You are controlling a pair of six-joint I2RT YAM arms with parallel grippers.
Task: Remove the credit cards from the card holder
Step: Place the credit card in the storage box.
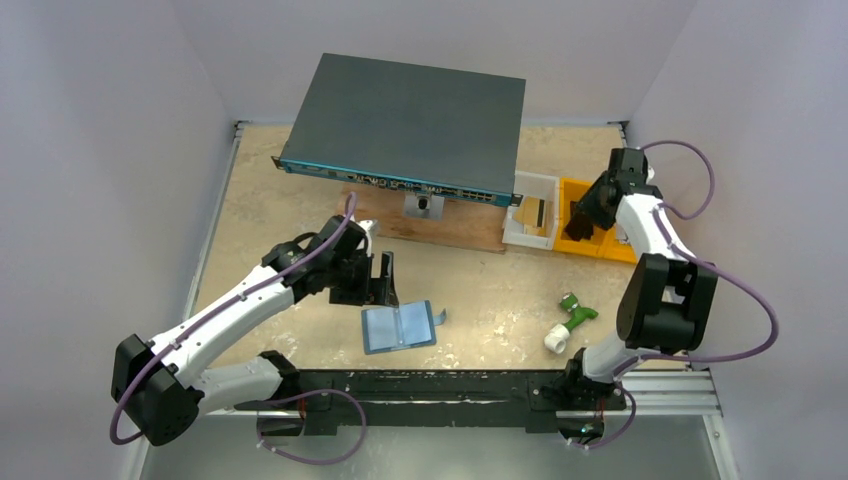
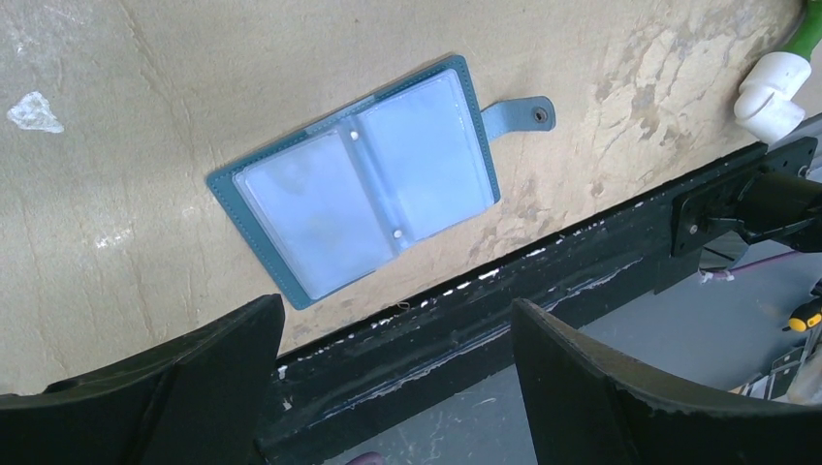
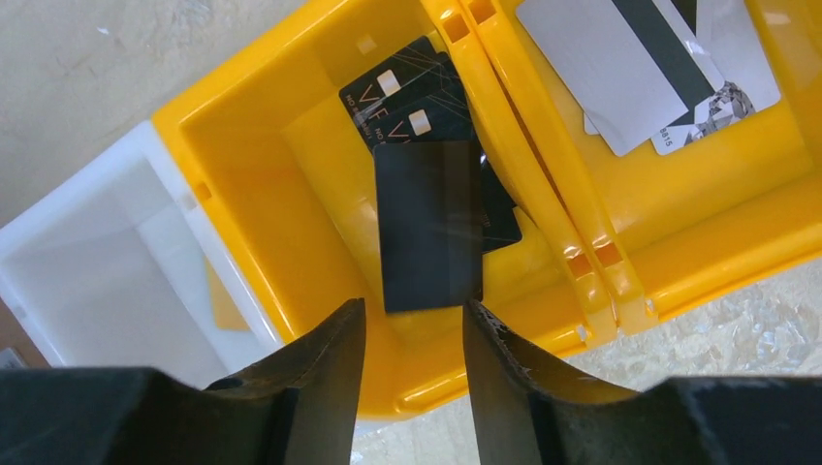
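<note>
Open card holder (image 1: 400,327) lies flat on table (image 1: 480,290), lower centre of top view, strap pointing right. Left gripper (image 1: 378,288) sits just above-left of it in frame, fingers wide apart, holding nothing. Right gripper (image 3: 414,315) is over yellow bin (image 3: 281,223) at right of top view, fingers slightly apart, nothing clamped. Dark cards (image 3: 431,223) lie in that bin. Pale cards (image 3: 620,68) lie in next bin (image 3: 775,126), upper right of right wrist view. Can't tell if card holder sleeves hold cards.

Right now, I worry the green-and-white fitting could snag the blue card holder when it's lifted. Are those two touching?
Apart. The top external view shows bare table between the card holder and the fitting; the left wrist view shows the same gap.
</note>
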